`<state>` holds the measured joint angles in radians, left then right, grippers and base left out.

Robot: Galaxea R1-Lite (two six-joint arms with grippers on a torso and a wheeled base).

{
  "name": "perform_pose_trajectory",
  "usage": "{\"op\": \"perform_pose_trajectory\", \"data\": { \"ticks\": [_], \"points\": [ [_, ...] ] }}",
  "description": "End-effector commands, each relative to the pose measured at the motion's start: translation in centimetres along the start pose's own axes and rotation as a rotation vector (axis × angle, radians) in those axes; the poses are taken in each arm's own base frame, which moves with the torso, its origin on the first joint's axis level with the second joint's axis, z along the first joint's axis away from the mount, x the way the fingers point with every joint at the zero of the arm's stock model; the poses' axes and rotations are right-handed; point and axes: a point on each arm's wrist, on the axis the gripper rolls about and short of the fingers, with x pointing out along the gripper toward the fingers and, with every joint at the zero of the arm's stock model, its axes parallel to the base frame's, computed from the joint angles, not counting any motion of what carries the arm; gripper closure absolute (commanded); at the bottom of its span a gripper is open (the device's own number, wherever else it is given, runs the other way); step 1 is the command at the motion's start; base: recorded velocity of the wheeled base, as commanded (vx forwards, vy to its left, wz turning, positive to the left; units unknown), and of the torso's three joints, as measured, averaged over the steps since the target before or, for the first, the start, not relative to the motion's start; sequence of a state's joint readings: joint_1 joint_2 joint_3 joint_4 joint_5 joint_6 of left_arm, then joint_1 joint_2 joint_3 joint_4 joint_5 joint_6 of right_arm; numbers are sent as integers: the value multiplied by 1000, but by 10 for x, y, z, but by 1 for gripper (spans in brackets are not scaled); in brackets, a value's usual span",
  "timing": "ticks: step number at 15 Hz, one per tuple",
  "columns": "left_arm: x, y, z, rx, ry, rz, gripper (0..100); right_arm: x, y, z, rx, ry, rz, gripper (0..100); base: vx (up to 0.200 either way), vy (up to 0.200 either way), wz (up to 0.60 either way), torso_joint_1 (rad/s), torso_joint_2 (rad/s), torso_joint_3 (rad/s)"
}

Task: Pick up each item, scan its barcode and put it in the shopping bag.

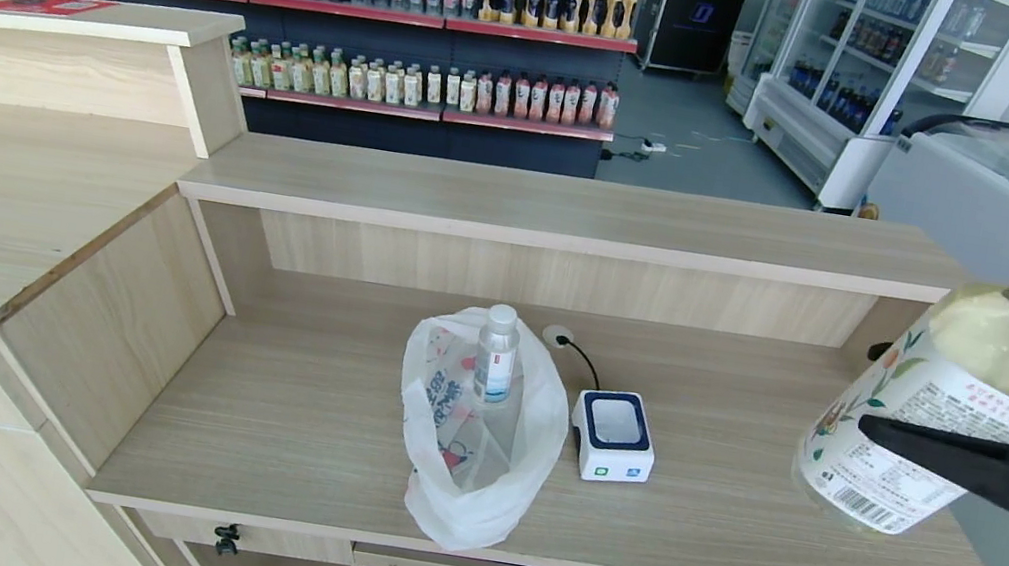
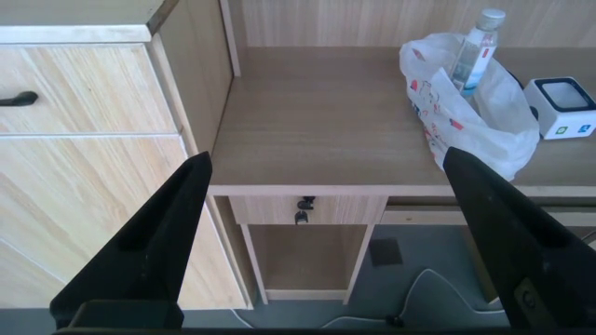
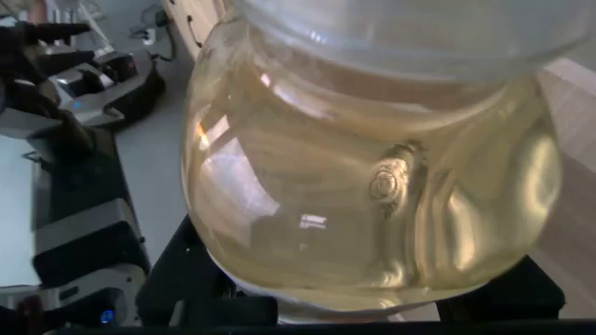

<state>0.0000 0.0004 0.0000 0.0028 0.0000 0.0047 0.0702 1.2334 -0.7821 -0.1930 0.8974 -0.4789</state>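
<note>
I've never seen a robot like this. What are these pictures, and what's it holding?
This robot has two arms. The wide picture comes from its head, the others from cameras on its wrists. Its right end effector, a black clamp, grips a big clear bottle of pale yellow drink; the right wrist camera sees it close up. The left end effector is open, near the pale wooden counter. On the counter lies a white plastic shopping bag with a small clear blue-labelled bottle inside, next to a white square barcode scanner.
</note>
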Motion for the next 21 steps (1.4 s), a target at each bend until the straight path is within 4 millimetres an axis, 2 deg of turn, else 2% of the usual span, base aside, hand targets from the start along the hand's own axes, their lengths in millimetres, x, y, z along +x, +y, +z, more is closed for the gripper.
{"op": "perform_pose_trajectory", "data": {
  "ticks": [1,4,8,10,13,18,21],
  "points": [
    [0,0,0,-2,0,0,0,-20,-62,-78,-199,251,-208,100,0,0,0,0,0,0],
    [0,0,0,0,0,0,0,-38,-90,-107,-453,349,-261,100,0,0,0,0,0,0],
    [0,0,0,0,0,0,0,-34,-110,-123,-704,371,-261,100,0,0,0,0,0,0],
    [0,0,0,0,0,0,0,-29,-118,-130,-781,357,-275,100,0,0,600,2,2,0],
    [0,0,0,0,0,0,0,-15,-130,-147,-849,280,-255,100,0,0,600,1,5,2],
    [0,0,0,0,0,0,0,5,-132,-183,-840,139,-114,100,0,0,0,0,0,0],
    [0,0,0,0,0,0,0,11,-137,-199,-864,132,-113,100,0,0,0,0,0,0]
  ]
}}
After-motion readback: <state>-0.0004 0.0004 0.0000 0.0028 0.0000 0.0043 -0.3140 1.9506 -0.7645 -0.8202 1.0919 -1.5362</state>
